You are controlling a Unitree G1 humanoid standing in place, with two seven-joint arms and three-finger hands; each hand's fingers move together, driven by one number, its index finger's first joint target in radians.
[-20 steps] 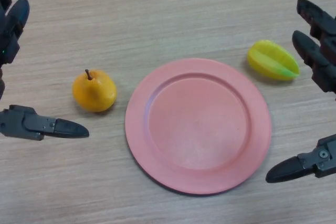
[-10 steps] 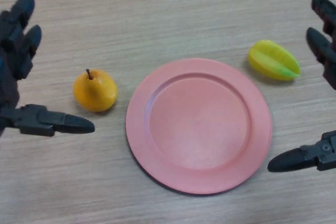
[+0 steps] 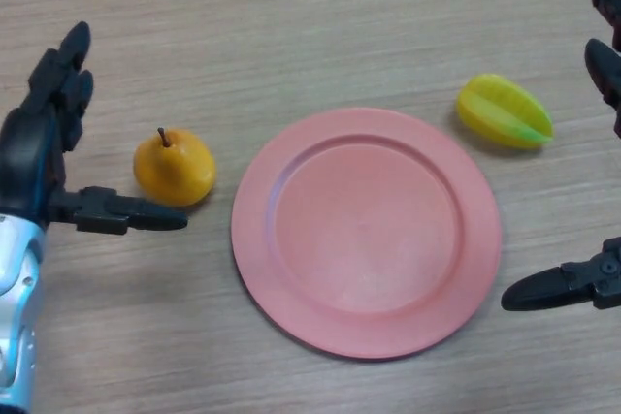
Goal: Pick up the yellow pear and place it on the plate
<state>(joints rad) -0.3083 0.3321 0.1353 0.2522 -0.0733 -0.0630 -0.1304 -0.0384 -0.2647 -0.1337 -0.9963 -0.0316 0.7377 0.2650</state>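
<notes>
The yellow pear (image 3: 174, 169) stands upright on the wooden table, stem up, just left of the pink plate (image 3: 291, 269). The plate is bare. My left hand (image 3: 39, 157) is open at the left edge, right beside the pear: its fingers (image 3: 60, 84) reach up to the pear's left and its thumb (image 3: 131, 215) stretches under the pear's near side, not touching that I can tell. My right hand (image 3: 582, 283) is open at the right edge, apart from the plate.
A yellow-green star fruit (image 3: 505, 111) lies on the table to the upper right of the plate, near my right hand's fingers (image 3: 606, 55).
My left hand has moved right and further into view, closing in on the pear. My right hand has drawn back toward the right edge. The pear and plate have not moved.
</notes>
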